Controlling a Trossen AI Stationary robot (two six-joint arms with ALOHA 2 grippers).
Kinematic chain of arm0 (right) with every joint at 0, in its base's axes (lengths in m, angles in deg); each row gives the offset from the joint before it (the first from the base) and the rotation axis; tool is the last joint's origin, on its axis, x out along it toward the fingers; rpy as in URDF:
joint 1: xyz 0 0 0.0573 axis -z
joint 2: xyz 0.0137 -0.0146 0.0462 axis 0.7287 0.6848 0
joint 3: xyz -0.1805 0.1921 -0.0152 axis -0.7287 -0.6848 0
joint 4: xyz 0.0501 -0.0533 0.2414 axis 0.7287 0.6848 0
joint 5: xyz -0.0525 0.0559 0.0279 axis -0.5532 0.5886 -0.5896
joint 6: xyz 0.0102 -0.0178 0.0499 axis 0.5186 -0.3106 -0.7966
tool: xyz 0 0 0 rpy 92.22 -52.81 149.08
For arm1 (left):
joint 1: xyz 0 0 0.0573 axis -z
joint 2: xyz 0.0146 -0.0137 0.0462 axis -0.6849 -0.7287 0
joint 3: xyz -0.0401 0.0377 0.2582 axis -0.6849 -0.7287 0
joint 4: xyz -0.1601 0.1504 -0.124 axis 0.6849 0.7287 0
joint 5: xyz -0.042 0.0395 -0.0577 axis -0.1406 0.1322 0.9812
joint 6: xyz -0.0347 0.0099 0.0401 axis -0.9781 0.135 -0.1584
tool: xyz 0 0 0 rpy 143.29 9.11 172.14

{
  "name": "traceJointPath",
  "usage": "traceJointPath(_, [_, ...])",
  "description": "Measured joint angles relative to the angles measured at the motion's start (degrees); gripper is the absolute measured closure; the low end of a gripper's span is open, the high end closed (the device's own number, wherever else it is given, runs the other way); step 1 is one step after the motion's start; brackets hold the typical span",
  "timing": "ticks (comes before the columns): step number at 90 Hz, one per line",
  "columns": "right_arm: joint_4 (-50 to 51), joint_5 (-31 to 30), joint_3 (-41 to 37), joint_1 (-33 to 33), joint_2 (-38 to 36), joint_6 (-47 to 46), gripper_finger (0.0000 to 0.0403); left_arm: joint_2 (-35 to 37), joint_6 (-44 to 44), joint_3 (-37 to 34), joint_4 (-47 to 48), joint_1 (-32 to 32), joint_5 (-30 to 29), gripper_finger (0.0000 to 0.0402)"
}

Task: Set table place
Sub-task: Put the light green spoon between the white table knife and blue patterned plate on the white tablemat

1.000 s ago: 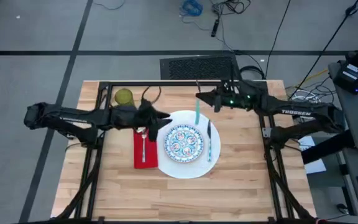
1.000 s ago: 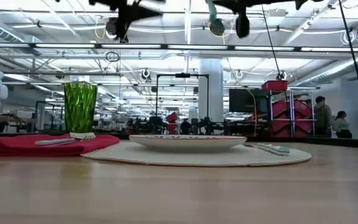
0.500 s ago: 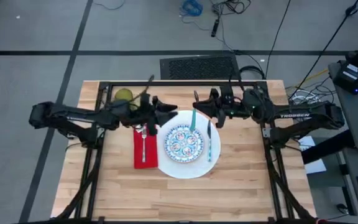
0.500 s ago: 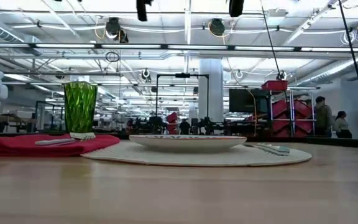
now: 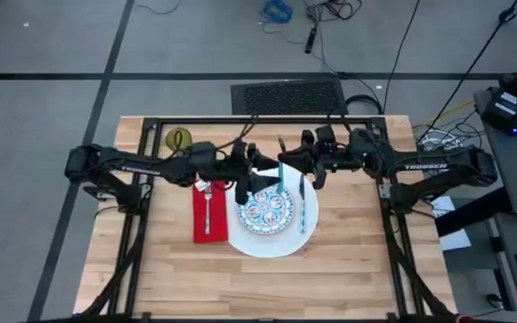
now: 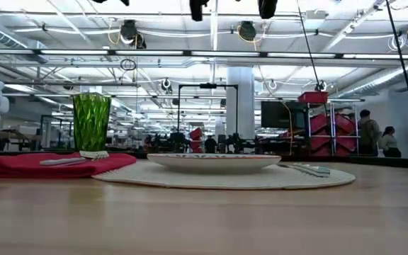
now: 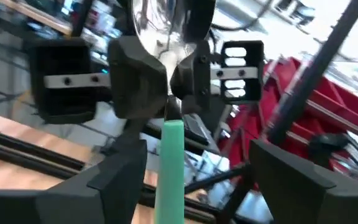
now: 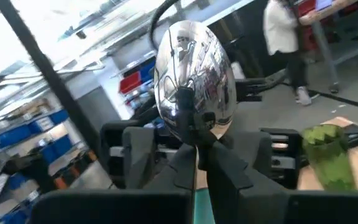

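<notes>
Workshop hall: exposed ceiling pipes, red storage bins, cables on bare floor.

The teal-handled spoon hung upright above the white plate, where the blue-patterned plate lay; fork on red napkin, green tumbler behind.

Bright overhead strip lights, blurred wrist views
</notes>
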Motion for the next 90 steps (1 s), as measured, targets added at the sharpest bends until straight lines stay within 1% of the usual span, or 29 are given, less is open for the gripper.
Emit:
traceJointPath(12, [-1.73,5.17,0.0,0.0,-0.02,-0.12,0.0396,-1.85,-0.5,0.72,-0.61,-0.96,6.03,0.0134])
traceJointPath(26, [-4.58,9.52,0.0,0.0,-0.02,0.27,0.0396,-4.07,-4.09,1.97,-7.43,-1.72,12.39,0.0134])
traceJointPath(32, [-5.71,9.84,0.0,0.0,-0.02,0.52,0.0396,-5.2,-5.02,2.7,-9.08,-1.72,14.05,0.0134])
traceJointPath(41, [-6.67,10.77,0.0,0.0,-0.02,0.65,0.0396,-7.15,-5.07,4.72,-9.25,-1.66,15.88,0.0134])
traceJointPath(55, [-7.37,10.81,0.0,0.0,-0.02,0.69,0.0395,-9.94,-7.69,7.57,-9.25,-1.68,19.6,0.0134])
traceJointPath(65, [-7.37,10.8,0.0,0.0,-0.02,0.62,0.0395,-10.59,-7.91,8.47,-9.29,-1.7,20.77,0.0137])
traceJointPath(75, [-7.36,10.96,0.0,0.0,-0.02,0.28,0.0395,-10.54,-8.01,8.47,-9.33,-1.68,20.91,0.0163])
traceJointPath(90, [-7.55,12.25,0.0,0.0,-0.01,0.03,0.0395,-10.55,-8.02,8.47,-9.31,-1.77,21.83,0.0241])
